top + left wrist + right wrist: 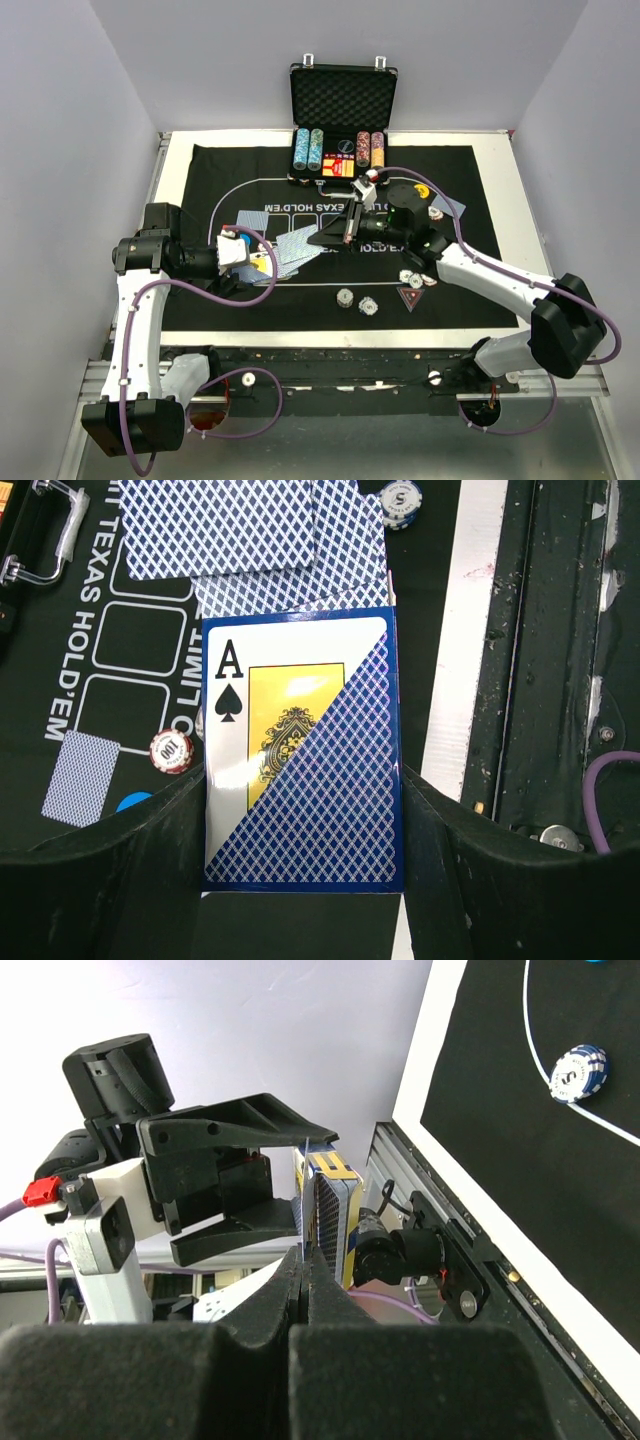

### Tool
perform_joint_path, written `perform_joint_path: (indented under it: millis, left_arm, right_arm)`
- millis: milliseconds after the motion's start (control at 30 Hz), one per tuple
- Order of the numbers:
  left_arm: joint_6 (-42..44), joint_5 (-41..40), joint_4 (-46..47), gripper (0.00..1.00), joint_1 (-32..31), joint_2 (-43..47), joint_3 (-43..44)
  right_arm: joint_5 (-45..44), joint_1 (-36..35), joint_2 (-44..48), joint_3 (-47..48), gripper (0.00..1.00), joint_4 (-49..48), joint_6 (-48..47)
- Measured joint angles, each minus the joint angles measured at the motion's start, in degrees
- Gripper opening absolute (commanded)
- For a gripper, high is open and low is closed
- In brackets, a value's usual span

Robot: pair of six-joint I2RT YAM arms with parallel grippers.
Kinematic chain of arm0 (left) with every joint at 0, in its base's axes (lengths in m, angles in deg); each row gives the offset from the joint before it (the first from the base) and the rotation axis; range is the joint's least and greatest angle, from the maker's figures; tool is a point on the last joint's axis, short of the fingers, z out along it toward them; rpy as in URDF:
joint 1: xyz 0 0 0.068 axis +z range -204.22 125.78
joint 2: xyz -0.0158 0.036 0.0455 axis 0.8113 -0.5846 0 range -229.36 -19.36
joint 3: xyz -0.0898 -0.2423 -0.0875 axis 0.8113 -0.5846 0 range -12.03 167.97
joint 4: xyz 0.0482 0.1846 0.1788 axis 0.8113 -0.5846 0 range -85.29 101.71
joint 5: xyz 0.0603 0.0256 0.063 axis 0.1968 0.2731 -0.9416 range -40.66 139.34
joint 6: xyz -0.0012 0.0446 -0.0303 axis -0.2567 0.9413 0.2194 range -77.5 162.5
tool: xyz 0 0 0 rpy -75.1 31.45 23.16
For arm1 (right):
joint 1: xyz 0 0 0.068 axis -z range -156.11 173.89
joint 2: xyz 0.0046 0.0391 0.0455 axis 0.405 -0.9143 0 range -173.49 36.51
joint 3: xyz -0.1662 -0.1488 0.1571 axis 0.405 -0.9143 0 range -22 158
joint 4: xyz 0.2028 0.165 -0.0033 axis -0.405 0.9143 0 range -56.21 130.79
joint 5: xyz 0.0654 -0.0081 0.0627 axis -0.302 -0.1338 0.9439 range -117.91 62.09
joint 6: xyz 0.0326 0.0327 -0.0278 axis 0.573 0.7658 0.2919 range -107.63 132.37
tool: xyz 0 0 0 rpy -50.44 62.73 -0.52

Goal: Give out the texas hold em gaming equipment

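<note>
On the left, the left claw (236,250) is clenched on the deck (300,770). The deck's ace-of-spades face is turned to the wrist camera, and it is held over the black mat (200,190), with a loose fan of blue-backed cards (296,246) sticking out from it. Mid-mat sit two striped chips (356,301); behind them the open case (343,100) holds rows of chips. The right claw (342,234) is clenched shut, its tips at the deck's edge. Further right lie the red triangular marker (410,298), more chips and a yellow button (422,190).

By my reading the dealing is partly done: some cards and a few chips are out, while most chips and the deck remain. Whether the right claw pinches a card cannot be told — its own tips hide that — and the chip values are too small to read from overhead.
</note>
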Motion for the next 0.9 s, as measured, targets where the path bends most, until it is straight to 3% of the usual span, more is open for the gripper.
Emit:
perform_joint_path:
  millis: [900]
  left_arm:
    - [-0.39, -0.5, -0.63, 0.47, 0.26, 0.0, 0.0]
  right_arm:
    - [-3.63, -3.96, -2.05, 0.04, 0.01, -2.91, 0.57]
